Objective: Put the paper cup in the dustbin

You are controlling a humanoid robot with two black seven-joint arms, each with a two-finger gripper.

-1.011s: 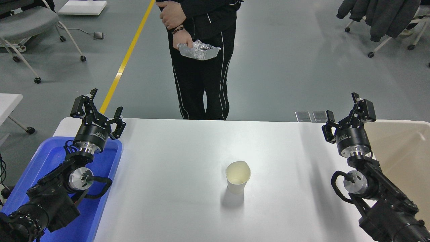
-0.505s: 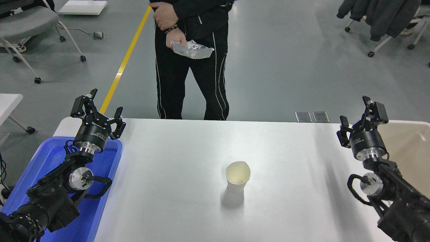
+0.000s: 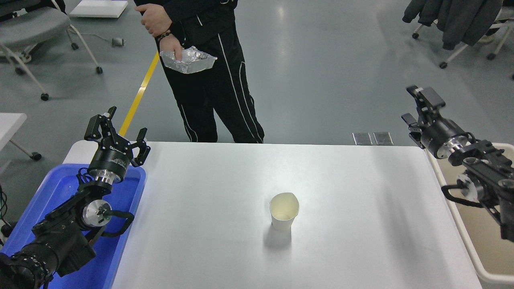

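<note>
Paper cup [image 3: 284, 211]: It stands upright on the white desk [image 3: 209, 192], near the middle and a bit toward the near edge. Its open top faces up. Nothing touches it.

Dustbin [image 3: 488, 277]: The big cream bin sits just past the right edge of the desk. From here it looks like there is nothing in it, but part of it is hidden.

Right end effector [image 3: 419, 105]: It hangs in the air off the far right corner of the desk, above the bin side. It is well apart from the cup. Its fingers are spread apart and hold nothing.

Left end effector [image 3: 116, 134]: It is parked at the far left corner of the desk, over the blue plastic tray [image 3: 56, 192]. Its fingers are spread apart and hold nothing.

Person [image 3: 204, 68]: Someone stands past the far edge of the desk and holds a crinkled silver foil tray [image 3: 188, 61] in one hand.

Done: Nothing yet, I think. The cup is not picked up.

Left to do: Reach the cup, grip it, carry it to the right, and drop it in the bin.
</note>
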